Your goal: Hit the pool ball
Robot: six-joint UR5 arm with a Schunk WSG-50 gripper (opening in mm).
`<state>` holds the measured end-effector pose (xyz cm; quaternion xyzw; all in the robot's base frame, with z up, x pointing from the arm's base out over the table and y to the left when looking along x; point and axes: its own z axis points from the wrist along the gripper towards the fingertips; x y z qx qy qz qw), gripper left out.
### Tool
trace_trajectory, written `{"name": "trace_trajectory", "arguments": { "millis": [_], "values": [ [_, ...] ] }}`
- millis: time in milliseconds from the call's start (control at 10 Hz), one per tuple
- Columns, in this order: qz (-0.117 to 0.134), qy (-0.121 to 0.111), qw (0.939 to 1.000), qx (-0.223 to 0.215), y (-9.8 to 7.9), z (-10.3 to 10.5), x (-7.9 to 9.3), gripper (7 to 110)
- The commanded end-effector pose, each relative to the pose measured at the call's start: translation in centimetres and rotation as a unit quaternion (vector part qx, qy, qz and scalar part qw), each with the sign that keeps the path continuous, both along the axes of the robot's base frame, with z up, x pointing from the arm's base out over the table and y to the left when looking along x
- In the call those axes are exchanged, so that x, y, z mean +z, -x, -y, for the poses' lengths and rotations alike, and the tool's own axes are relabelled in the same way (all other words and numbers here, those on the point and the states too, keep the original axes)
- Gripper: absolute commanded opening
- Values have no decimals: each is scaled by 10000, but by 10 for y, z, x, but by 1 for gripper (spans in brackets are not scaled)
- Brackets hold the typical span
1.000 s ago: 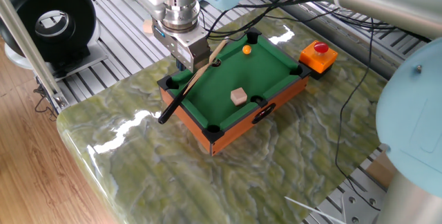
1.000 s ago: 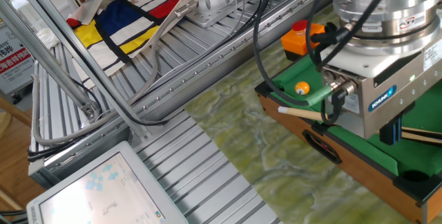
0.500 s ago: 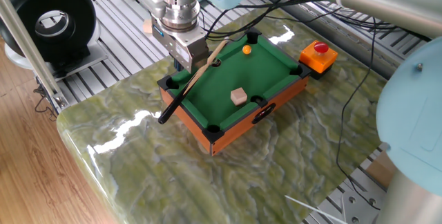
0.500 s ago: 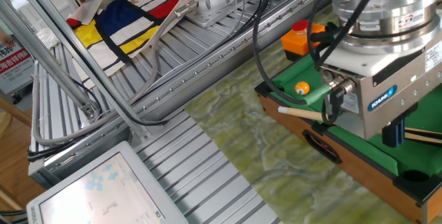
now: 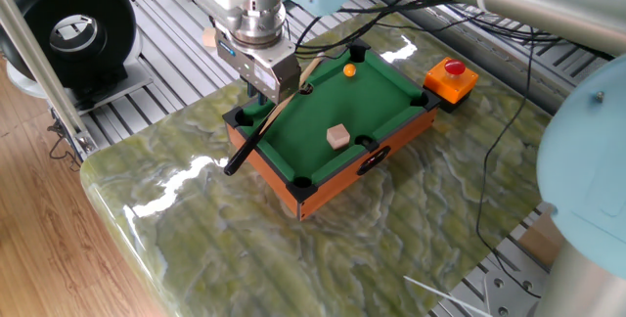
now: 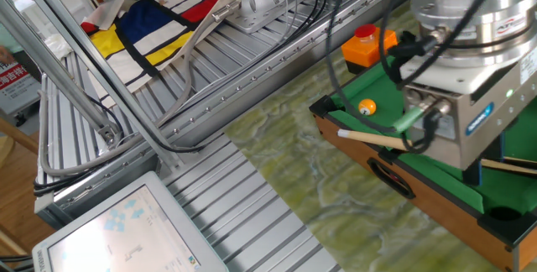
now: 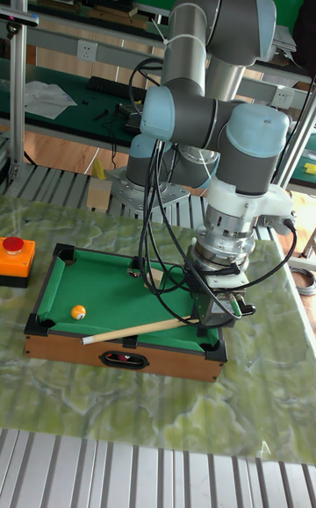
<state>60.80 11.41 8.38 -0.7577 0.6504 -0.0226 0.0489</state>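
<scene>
Tall fixed view: pool ball (image 7: 78,311) sits near left rail, open felt around.

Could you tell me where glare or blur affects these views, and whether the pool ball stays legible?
One fixed view: white glare streaks on the marble table, ball crisp. The other fixed view: the gripper body looms large and cropped, ball sharp. Tall fixed view: even light, ball small but clear.
</scene>
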Motion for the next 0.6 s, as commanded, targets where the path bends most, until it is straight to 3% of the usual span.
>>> {"name": "trace_trajectory", "arguments": {
  "millis": [0, 200, 500],
  "values": [
    [-48, -91, 9995, 284, 14, -6, -2, 44],
    [-63, -90, 9995, 300, 28, -6, -2, 44],
    [19, -84, 9996, 257, 32, -1, -9, 44]
  ]
}}
